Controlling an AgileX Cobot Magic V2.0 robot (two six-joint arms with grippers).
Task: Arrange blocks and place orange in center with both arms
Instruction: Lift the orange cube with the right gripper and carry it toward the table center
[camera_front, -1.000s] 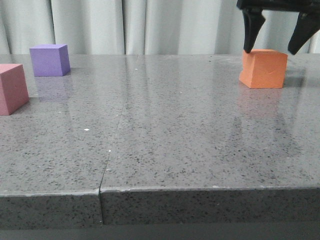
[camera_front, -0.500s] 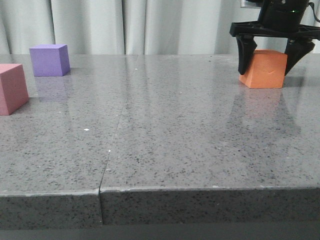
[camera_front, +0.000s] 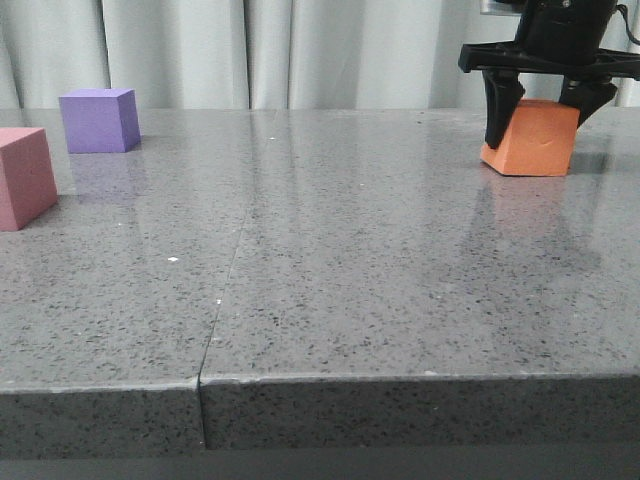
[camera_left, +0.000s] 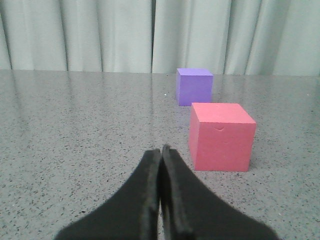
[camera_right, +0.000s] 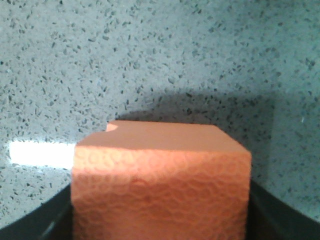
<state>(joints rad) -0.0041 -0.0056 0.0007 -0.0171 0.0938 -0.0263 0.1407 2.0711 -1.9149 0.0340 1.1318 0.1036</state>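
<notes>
The orange cube stands at the far right of the grey table. My right gripper has come down over it and is shut on it, one finger on each side. In the right wrist view the orange cube fills the space between the black fingers. At the far left stands the purple cube, and the pink-red cube sits nearer at the left edge. My left gripper is shut and empty, low over the table. The pink-red cube lies just ahead of it, the purple cube behind that.
A pale curtain hangs behind the table. The table's front edge runs across the front view, and a thin seam crosses the tabletop.
My right gripper came down around the orange cube and closed on it. The cube has shifted and tilted a little. The purple and pink-red cubes have not moved.
</notes>
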